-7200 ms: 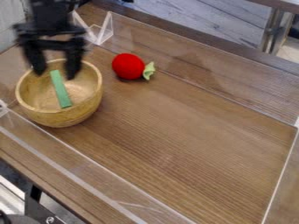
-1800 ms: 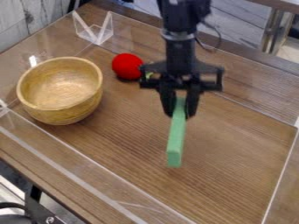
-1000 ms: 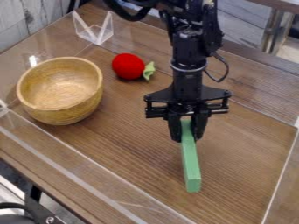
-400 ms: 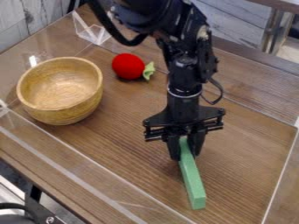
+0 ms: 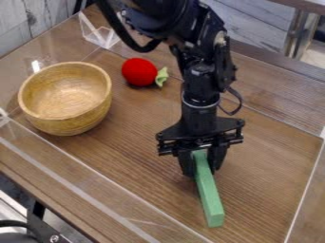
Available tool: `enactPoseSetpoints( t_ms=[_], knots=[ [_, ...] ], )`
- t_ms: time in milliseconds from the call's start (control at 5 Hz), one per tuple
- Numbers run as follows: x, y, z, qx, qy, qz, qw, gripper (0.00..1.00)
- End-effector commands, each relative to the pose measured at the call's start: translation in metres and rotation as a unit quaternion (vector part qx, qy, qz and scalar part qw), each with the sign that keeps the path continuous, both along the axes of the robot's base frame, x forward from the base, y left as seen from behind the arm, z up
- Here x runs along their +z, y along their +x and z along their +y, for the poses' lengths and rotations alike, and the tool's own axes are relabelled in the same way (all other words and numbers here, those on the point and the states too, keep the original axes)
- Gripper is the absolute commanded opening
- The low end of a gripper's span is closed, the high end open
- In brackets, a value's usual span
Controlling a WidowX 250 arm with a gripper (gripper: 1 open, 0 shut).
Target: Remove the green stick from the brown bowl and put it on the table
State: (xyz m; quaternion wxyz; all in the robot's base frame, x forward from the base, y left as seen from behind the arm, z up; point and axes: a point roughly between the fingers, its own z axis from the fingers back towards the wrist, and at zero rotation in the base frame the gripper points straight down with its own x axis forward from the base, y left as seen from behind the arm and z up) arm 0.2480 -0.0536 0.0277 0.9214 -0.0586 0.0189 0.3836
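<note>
Green stick lies flat on the table, well right of the brown bowl and nearer the front edge. Gripper points straight down over the stick's far end, fingers straddling it; can't tell if they're clamped or released. Bowl holds nothing. Red fruit with green leaf sits just right of and behind the bowl.

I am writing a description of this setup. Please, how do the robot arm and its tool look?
The arm is black, made of thick rounded segments. A slim black column leads down to the tool, which has a flat horizontal crossbar and short dark fingers. No markings are readable.
</note>
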Motion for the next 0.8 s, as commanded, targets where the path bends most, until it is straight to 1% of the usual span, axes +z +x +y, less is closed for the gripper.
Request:
enactPoseSetpoints(
  t_ms=[0, 200, 400, 600],
  knots=[
    [0.017, 0.017, 0.004, 0.013, -0.010, -0.031, 0.9994, 1.00],
    [0.046, 0.012, 0.004, 0.003, -0.023, -0.047, 0.9986, 1.00],
    [0.090, 0.013, 0.010, -0.014, -0.046, -0.083, 0.9954, 1.00],
    [0.119, 0.029, 0.024, -0.039, -0.073, -0.125, 0.9887, 1.00]
  ],
)
